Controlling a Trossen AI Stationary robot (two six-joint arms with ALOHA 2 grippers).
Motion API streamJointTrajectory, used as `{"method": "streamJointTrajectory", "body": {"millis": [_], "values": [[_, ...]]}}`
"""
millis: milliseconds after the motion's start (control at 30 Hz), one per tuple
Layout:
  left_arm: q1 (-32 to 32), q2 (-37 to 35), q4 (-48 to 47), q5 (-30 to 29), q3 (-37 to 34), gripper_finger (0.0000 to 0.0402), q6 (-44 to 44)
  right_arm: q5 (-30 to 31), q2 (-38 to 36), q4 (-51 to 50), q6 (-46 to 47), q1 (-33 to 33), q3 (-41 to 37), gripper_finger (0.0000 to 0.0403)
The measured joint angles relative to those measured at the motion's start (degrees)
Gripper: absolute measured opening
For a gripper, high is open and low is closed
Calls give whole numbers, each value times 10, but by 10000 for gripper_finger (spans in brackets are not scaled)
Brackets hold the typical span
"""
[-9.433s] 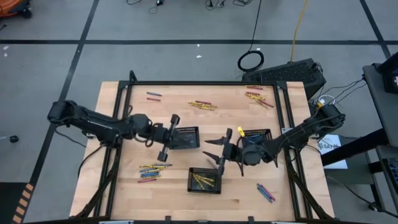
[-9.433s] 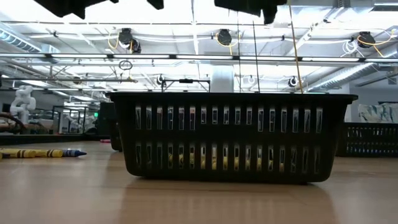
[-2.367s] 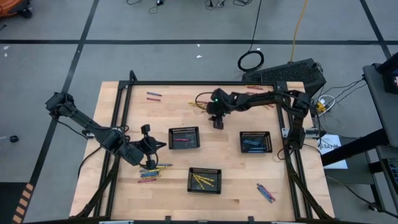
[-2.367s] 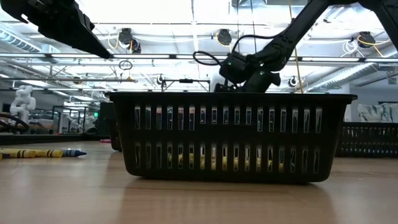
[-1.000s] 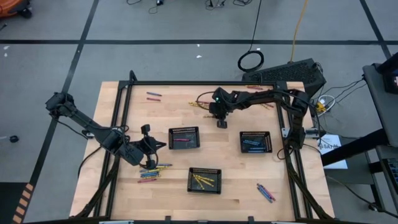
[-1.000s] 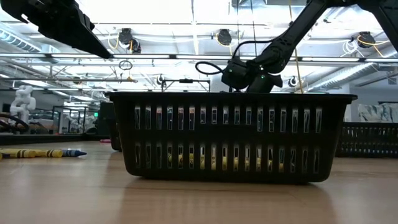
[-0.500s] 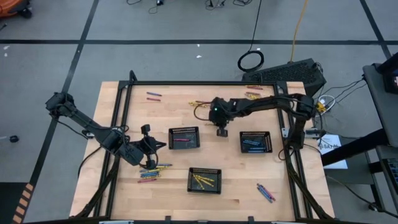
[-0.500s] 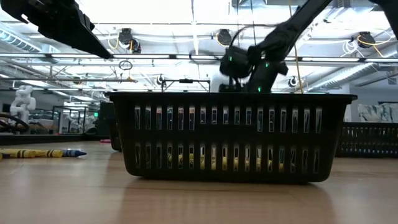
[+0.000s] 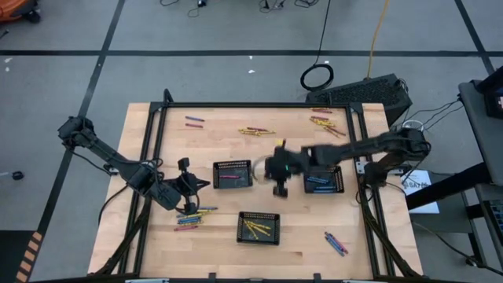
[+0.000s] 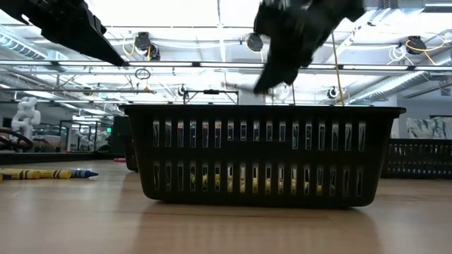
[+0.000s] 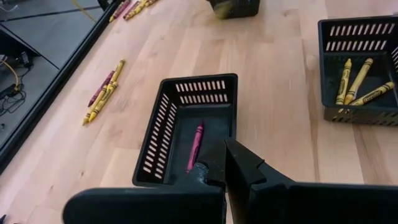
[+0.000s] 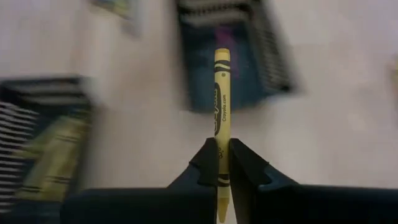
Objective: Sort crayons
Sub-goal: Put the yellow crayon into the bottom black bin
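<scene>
While the right hand (image 9: 280, 189) hangs above the middle of the counter (image 9: 220, 236), between the tray with the pink crayon (image 9: 233, 174) and the tray with blue crayons (image 9: 324, 179), it holds one yellow crayon (image 12: 221, 99) between its closed fingers (image 12: 206, 163). This crayon stands straight out from the fingertips, so most of its length is in front of the hand and only its lower end is pinched. The left hand (image 9: 193, 182) waits well above the left side of the counter, near the loose crayons (image 9: 192, 216) that lie in a small group there, and its fingers are closed with nothing between them. A pink crayon (image 11: 194, 145) lies alone in the tray close in front of it. More yellow crayons (image 9: 256, 228) lie in the near tray (image 9: 258, 227), others (image 9: 256, 132) remain at the far part of the counter, and a few (image 9: 335, 243) of other colors lie at the near right corner.
</scene>
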Motion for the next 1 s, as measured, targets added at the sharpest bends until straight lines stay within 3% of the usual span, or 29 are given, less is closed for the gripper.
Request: {"method": "streamJointTrajectory", "body": {"millis": [233, 367, 767, 1000], "values": [[0, 0, 2, -29, 0, 2, -2, -4, 65, 159, 117, 128, 1, 0], [0, 0, 12, -51, 0, 2, -4, -63, 120, 232, 177, 166, 1, 0], [0, 28, 108, -77, 0, 2, 20, -58, 197, 217, 270, 176, 1, 12], [0, 82, 162, -77, 0, 1, 47, -62, 182, 197, 272, 164, 0, 62]]}}
